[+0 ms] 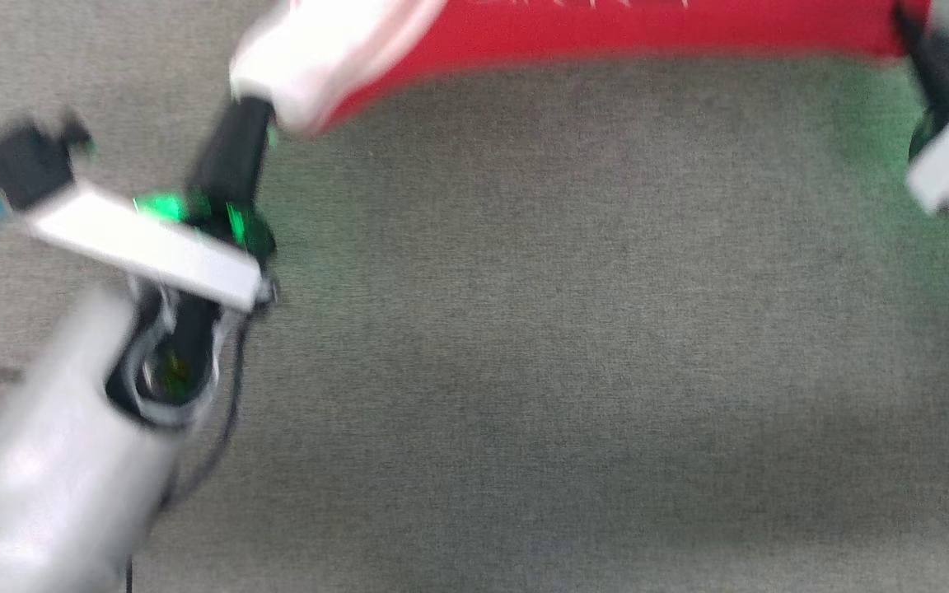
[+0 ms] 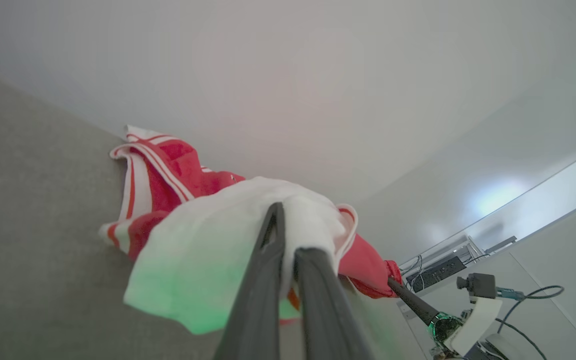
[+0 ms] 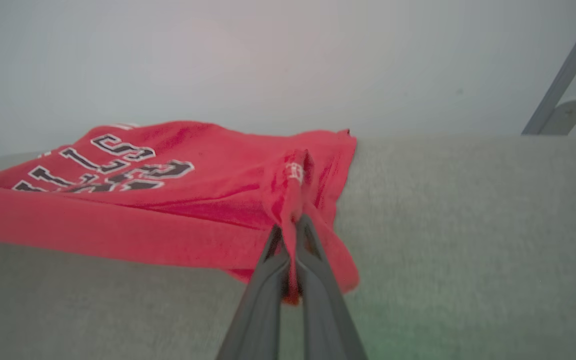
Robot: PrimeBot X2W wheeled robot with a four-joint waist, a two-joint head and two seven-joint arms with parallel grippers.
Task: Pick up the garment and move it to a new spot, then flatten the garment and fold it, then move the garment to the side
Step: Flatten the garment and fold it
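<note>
left tool point(image 2: 284, 220) clamped on garment point(image 1: 606, 33) at its soft white panel, right tool point(image 3: 292, 227) clamped on a bunched red corner, cloth sagging between over fuzzy grey bench point(image 1: 524, 346).

The garment point(image 3: 178, 220) is red with white panels, red-and-white striped trim and black white-outlined lettering.
</note>
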